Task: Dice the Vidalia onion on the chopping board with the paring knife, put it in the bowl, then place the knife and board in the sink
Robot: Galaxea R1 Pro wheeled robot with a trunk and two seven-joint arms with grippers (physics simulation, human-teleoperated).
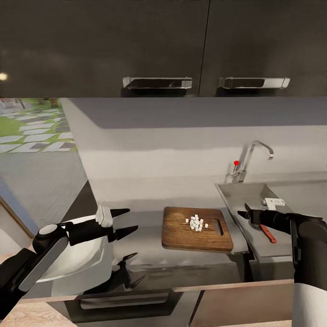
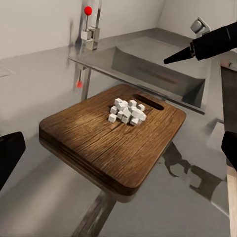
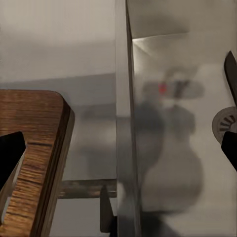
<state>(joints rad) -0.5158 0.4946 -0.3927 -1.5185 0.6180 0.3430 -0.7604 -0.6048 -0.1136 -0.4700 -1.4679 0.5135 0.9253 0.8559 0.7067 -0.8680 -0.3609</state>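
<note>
Diced onion [image 1: 196,223] lies as a small heap of white cubes on the chopping board [image 1: 181,236], toward its right end, just left of the slot handle hole. The board rests flat on the grey bench [image 1: 145,247], its right edge close to the rim of the sink [image 1: 236,197]. In the left wrist view the cubes [image 2: 127,111] sit a little beyond the board's [image 2: 98,143] middle, with the steel basin [image 2: 148,66] behind it.

The bowl [image 1: 84,259], white and shallow, stands on the bench at the left, well apart from the board. The left gripper [image 1: 131,221] hovers over the bowl's right rim, its two dark fingers spread apart with nothing between them, pointing right toward the board.

The right gripper [image 1: 245,215] hangs over the sink's near left part, just right of the board; its fingers point left, and I cannot tell whether they are apart or together. The paring knife [image 1: 268,234] shows its red handle below this gripper, inside the basin; whether it touches the gripper is unclear.

The chrome tap [image 1: 250,159] with a red dot stands at the sink's far edge. Dark wall cabinets [image 1: 159,45] with metal handles hang above.
</note>
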